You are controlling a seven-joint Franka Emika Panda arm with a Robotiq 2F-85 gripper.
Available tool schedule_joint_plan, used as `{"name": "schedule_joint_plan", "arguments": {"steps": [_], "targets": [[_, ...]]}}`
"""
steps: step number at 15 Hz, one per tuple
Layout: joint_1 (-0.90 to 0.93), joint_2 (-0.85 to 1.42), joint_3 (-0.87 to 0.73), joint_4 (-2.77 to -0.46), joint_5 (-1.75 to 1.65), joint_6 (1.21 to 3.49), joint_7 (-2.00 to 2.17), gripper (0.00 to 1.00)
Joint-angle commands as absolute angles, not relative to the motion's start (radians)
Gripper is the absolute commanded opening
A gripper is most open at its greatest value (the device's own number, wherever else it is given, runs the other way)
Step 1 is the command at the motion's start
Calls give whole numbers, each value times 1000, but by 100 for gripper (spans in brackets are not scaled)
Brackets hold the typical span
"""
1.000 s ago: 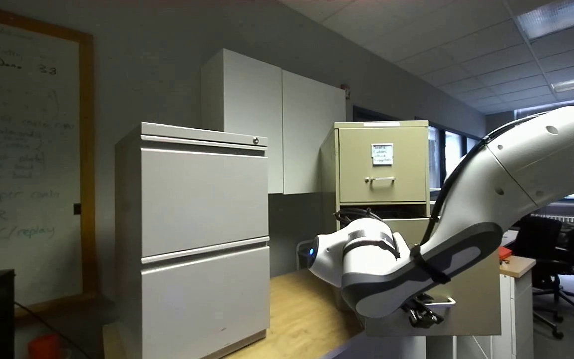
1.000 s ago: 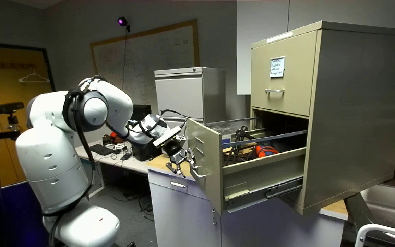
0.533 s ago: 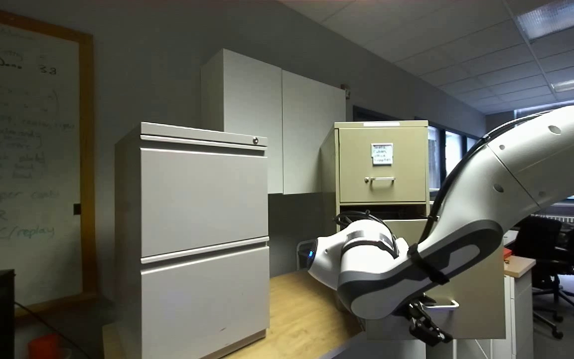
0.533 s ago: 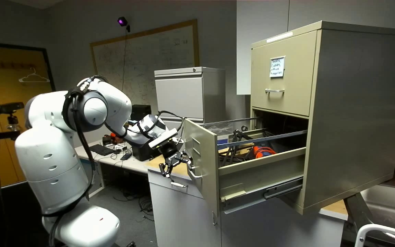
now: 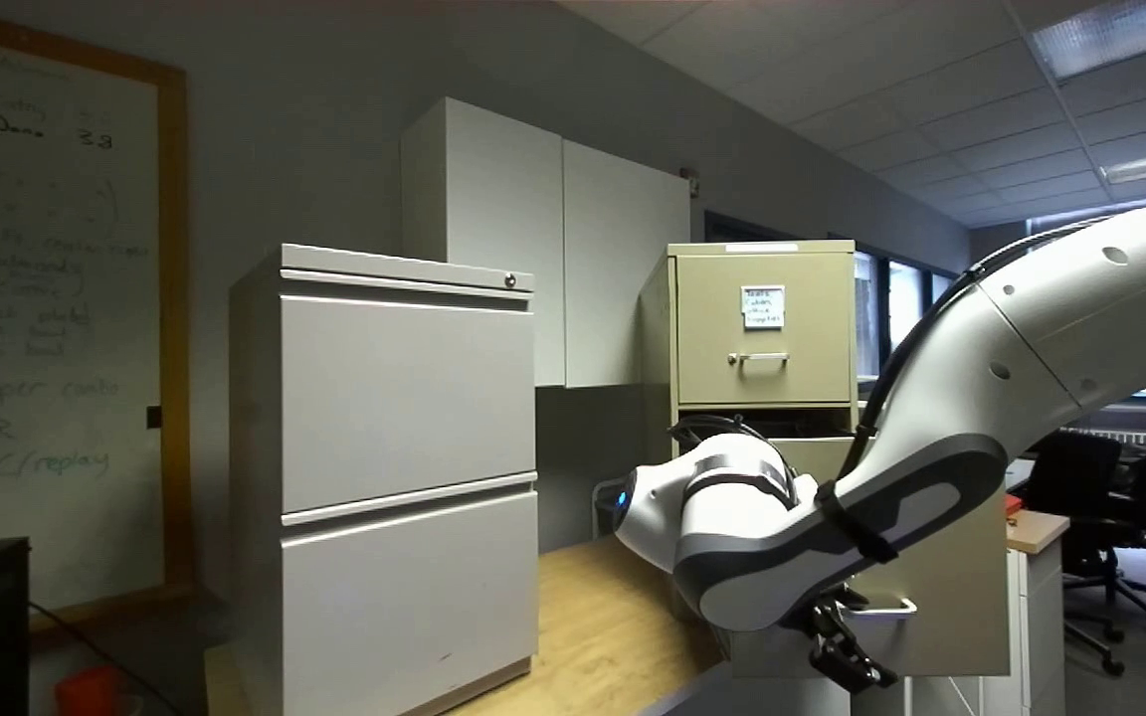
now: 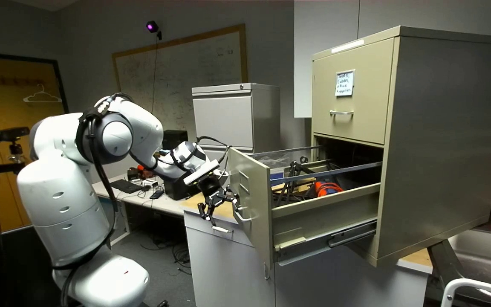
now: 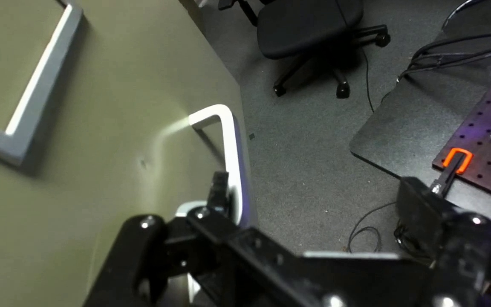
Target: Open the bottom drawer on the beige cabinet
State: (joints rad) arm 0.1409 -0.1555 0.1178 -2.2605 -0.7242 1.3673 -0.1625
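The beige cabinet stands with its bottom drawer pulled well out. Dark gear and an orange-and-blue item lie inside that drawer. In an exterior view, the drawer front is partly hidden by the arm. My gripper is open, its jaws far apart with nothing gripped between them. One of its fingers sits behind the pale drawer handle, between bar and panel; whether it presses on the bar I cannot tell. The opposite finger hangs over the floor side, away from the handle.
A grey two-drawer cabinet stands on the wooden counter to one side. White wall cupboards hang behind. Below the drawer are white base cupboards. The wrist view shows an office chair and a dark tabletop.
Since one second ago the drawer has slid slightly farther out, the arm drawing back with it. My gripper's jaws have spread wide. Over the last half second almost nothing moved.
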Motion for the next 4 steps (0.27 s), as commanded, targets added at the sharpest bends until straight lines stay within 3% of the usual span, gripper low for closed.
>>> {"name": "schedule_joint_plan", "arguments": {"steps": [1, 4], "targets": [[161, -156, 126, -2270, -616, 1444, -99, 100], [160, -180, 128, -2272, -618, 1458, -66, 100]]}}
